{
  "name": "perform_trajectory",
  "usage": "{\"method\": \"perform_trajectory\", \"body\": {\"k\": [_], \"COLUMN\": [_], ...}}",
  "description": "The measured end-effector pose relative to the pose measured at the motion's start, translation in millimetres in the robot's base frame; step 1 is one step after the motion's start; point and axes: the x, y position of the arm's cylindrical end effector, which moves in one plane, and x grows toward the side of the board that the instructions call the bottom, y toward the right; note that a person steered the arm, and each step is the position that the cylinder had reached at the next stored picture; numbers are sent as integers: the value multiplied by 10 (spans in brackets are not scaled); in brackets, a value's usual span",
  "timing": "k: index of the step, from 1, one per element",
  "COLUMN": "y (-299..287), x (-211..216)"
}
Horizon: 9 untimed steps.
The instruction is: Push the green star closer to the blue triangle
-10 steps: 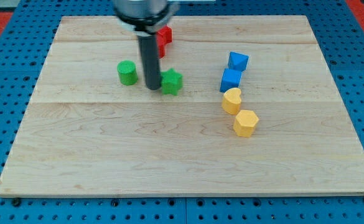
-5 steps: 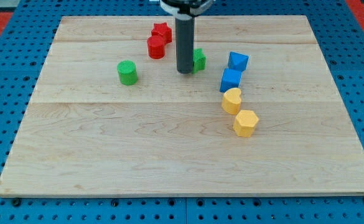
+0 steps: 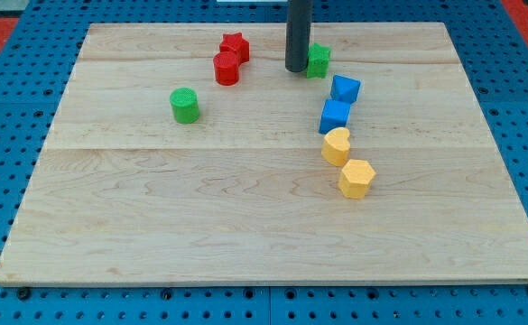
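Observation:
The green star (image 3: 319, 60) lies near the view's top, right of centre, on the wooden board (image 3: 155, 226). My tip (image 3: 296, 69) stands against the star's left side, touching it. The blue triangle (image 3: 345, 88) lies just below and right of the star, a small gap apart. A blue cube (image 3: 334, 116) sits directly below the triangle.
A red star (image 3: 236, 45) and a red cylinder (image 3: 226, 69) sit at the view's top, left of my tip. A green cylinder (image 3: 184, 105) lies further left. A yellow rounded block (image 3: 336, 146) and a yellow hexagon (image 3: 356, 178) lie below the blue cube.
My tip has pushed the green star up and to the right, from the board's middle left to a spot just above the blue triangle. The other blocks have not moved.

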Motion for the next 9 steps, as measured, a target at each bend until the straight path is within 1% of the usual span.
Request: {"method": "perform_trajectory", "body": {"k": [1, 3, 4, 5, 6, 7, 8, 9], "y": [181, 195, 474, 534, 366, 159, 923, 1313], "x": [-19, -308, -196, -60, -179, -567, -616, -518]}}
